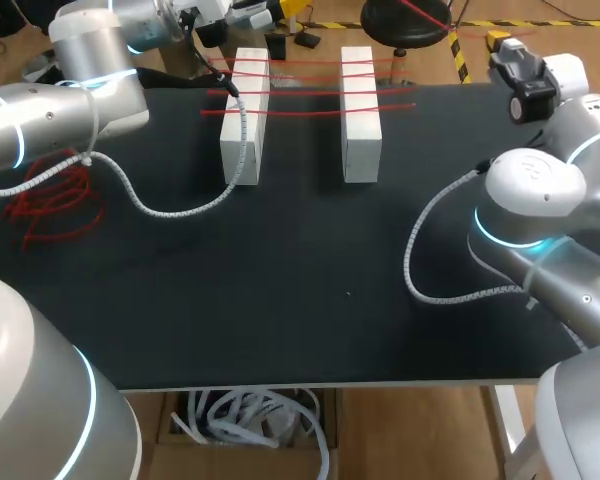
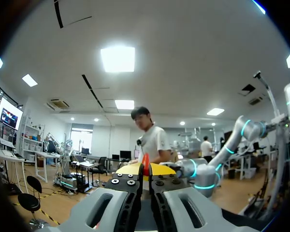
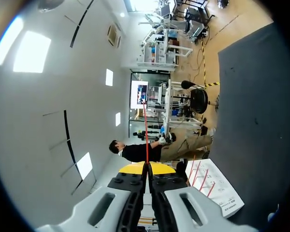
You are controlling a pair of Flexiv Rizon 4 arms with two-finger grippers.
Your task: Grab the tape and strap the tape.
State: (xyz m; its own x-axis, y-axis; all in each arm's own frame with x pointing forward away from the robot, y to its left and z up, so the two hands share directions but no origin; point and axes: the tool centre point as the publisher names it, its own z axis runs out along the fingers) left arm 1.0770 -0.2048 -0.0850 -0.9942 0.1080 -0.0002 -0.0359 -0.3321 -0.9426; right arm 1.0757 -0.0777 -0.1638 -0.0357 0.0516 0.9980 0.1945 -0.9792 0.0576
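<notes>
Two white blocks (image 1: pixel 245 115) (image 1: pixel 359 112) stand side by side at the back of the black table (image 1: pixel 280 280). Several red tape strands (image 1: pixel 305 90) lie stretched across both. My left gripper (image 1: pixel 285 8) hangs beyond the table's far edge, behind the left block. In its wrist view the left gripper (image 2: pixel 145 169) is shut on a short red tape end (image 2: pixel 145 159). My right gripper (image 1: pixel 497 40) is at the far right corner. The right gripper (image 3: pixel 147 168) is shut on a thin red tape (image 3: pixel 146 130) that runs straight ahead of it. The strapped blocks (image 3: pixel 215 186) show beside it.
A loose heap of red tapes (image 1: pixel 55 200) lies at the table's left edge. The arms' white spiral hoses (image 1: pixel 180 205) (image 1: pixel 420 260) trail over the table on both sides.
</notes>
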